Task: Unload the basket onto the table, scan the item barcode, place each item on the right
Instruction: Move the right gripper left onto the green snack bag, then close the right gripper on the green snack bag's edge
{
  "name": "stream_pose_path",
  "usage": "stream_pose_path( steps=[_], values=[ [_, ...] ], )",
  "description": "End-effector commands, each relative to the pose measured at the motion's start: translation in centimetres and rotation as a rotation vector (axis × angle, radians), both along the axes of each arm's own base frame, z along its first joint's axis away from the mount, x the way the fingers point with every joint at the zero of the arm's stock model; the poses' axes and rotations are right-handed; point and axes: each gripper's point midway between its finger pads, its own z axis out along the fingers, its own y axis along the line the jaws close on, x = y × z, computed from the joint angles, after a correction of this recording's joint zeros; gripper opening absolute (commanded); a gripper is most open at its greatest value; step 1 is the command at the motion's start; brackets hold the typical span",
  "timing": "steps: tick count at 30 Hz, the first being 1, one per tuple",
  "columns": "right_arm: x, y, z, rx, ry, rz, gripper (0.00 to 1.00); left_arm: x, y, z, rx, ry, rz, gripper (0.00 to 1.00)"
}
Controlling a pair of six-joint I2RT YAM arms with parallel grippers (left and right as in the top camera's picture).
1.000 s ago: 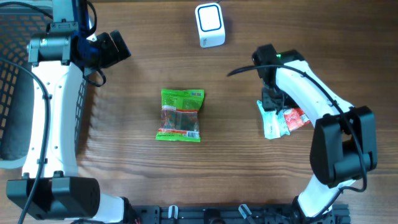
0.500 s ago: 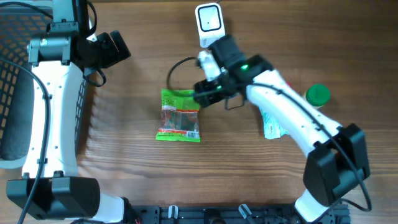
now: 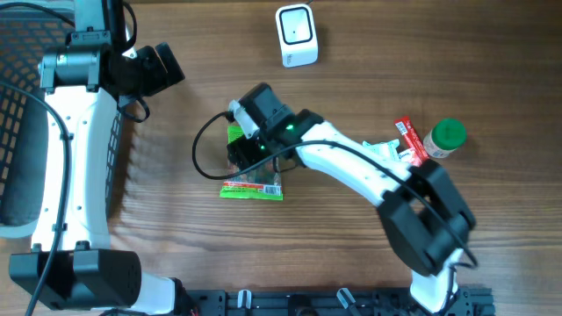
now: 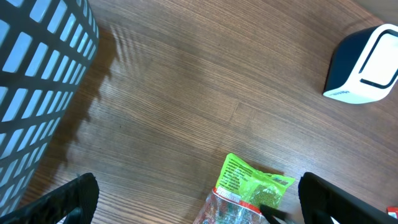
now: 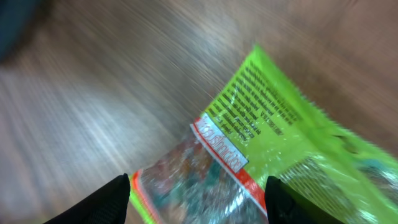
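A green snack packet (image 3: 256, 183) with a clear window and a red band lies flat mid-table. My right gripper (image 3: 246, 156) hovers low over its upper half, open. In the right wrist view the packet (image 5: 267, 143) fills the space between the two black fingertips (image 5: 111, 200), and nothing is gripped. The white and dark-blue barcode scanner (image 3: 296, 35) stands at the far edge, apart from the packet. My left gripper (image 3: 158, 70) sits high at the left, wide open and empty. Its wrist view shows the packet's (image 4: 252, 186) top edge and the scanner (image 4: 364, 62).
A black mesh basket (image 3: 18, 105) takes up the left edge and also shows in the left wrist view as the basket (image 4: 37, 81). At the right lie a red and white packet (image 3: 406, 145) and a green-capped bottle (image 3: 445, 138).
My right arm swung from the items on the right, past the scanner, to above the green packet, and its jaws widened. The left arm stayed still.
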Motion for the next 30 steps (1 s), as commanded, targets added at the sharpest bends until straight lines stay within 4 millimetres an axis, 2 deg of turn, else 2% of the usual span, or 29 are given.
stream_pose_path(
  steps=[1,2,3,6,9,13,16,19,22,26,30],
  values=[
    [-0.3,-0.5,-4.3,-0.050,0.095,-0.104,0.69,0.0,0.2,-0.1,0.013,0.000,-0.008,1.00],
    [0.1,-1.1,-5.2,-0.081,0.100,-0.146,0.63,0.0,0.2,0.0,0.013,-0.001,-0.008,1.00],
    [0.6,-2.5,-6.0,-0.138,0.105,-0.241,0.58,0.0,0.2,0.0,0.013,-0.001,-0.008,1.00],
    [1.1,-6.6,-6.4,-0.279,0.107,-0.452,0.58,0.0,0.2,0.0,0.013,0.000,-0.008,1.00],
    [0.6,-9.6,-5.5,-0.376,0.113,-0.522,0.60,0.0,0.2,0.0,0.013,0.000,-0.008,1.00],
    [-2.0,-12.1,-4.8,-0.468,0.213,-0.557,0.69,0.0,0.2,0.0,0.013,-0.001,-0.008,1.00],
    [-3.7,-12.4,-4.9,-0.495,0.276,-0.483,0.70,0.0,0.2,-0.1,0.013,0.000,-0.008,1.00],
    [-4.0,-11.2,-3.9,-0.445,0.287,-0.372,0.70,0.0,0.2,0.0,0.013,0.000,-0.008,1.00],
    [-2.9,-10.4,-1.3,-0.366,0.249,-0.304,0.72,0.0,0.2,-0.1,0.013,0.000,-0.008,1.00],
    [-1.1,-11.9,2.2,-0.279,0.203,-0.286,0.78,0.0,0.2,-0.1,0.013,0.000,-0.008,1.00],
    [-0.1,-13.2,3.6,-0.175,0.236,-0.232,0.82,0.0,0.2,-0.1,0.013,0.000,-0.008,1.00]
  ],
)
